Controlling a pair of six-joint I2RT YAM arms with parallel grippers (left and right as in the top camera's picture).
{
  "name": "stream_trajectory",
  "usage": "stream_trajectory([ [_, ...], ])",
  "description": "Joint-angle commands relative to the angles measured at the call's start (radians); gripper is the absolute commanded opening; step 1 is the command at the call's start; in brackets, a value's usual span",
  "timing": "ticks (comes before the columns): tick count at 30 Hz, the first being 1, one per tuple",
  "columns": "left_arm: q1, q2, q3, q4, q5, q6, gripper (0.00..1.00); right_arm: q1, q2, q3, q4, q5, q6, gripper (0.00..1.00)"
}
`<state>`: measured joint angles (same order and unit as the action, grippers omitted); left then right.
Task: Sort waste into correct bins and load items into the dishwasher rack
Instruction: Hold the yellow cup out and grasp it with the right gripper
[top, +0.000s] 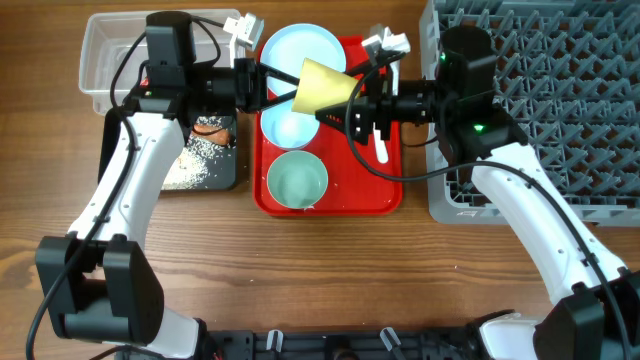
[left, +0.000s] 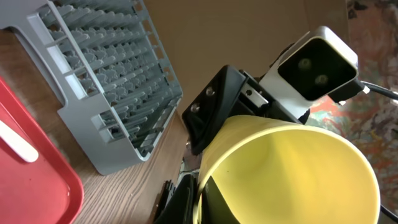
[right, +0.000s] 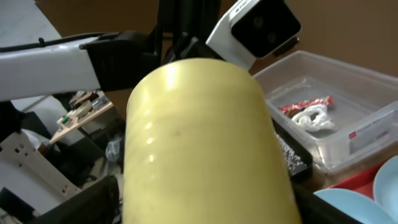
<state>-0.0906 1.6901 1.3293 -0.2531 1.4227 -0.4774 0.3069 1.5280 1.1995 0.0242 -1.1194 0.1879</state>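
The small yellow cup (top: 325, 88) hangs on its side above the red tray (top: 385, 195), between both grippers. My left gripper (top: 283, 92) is shut on the cup's rim, one finger inside and one outside (left: 199, 200); the cup's mouth (left: 292, 174) fills the left wrist view. My right gripper (top: 350, 105) is open around the cup's narrow end (right: 199, 143), a finger on each side. The pale blue plate (top: 300, 42), a pale blue bowl (top: 283, 127), the mint bowl (top: 297, 180) and the white spoon (top: 382, 150) lie on the tray. The grey rack (top: 560, 90) stands at the right.
The clear tub (top: 105, 50) at the back left holds the red wrapper (right: 305, 104) and white paper (right: 314, 118). The black tray (top: 225, 170) beside it holds rice (top: 195, 160) and an orange-brown piece (top: 210, 126). The rack's corner (left: 112, 81) shows in the left wrist view.
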Motion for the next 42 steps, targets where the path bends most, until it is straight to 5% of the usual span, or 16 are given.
stream_trajectory([
  [1, -0.004, -0.022, 0.018, 0.003, 0.023, -0.001, 0.04, 0.004, 0.014, 0.016, 0.016, 0.009, 0.025, 0.74],
  [7, -0.003, -0.022, 0.018, 0.003, 0.016, -0.001, 0.04, 0.004, 0.014, 0.016, 0.012, 0.008, 0.024, 0.59],
  [15, -0.003, -0.022, 0.018, 0.003, 0.016, 0.002, 0.04, 0.001, 0.014, 0.016, 0.013, 0.009, 0.021, 0.54],
  [20, -0.004, -0.022, 0.018, 0.003, 0.016, 0.001, 0.04, -0.009, 0.014, 0.016, 0.036, 0.009, 0.024, 0.59],
  [23, -0.004, -0.022, 0.018, 0.003, 0.016, 0.001, 0.04, -0.009, 0.014, 0.016, 0.057, 0.009, 0.024, 0.72],
  [42, -0.003, -0.022, 0.018, 0.002, 0.018, 0.000, 0.04, -0.014, 0.014, 0.016, 0.140, 0.032, 0.021, 0.76],
])
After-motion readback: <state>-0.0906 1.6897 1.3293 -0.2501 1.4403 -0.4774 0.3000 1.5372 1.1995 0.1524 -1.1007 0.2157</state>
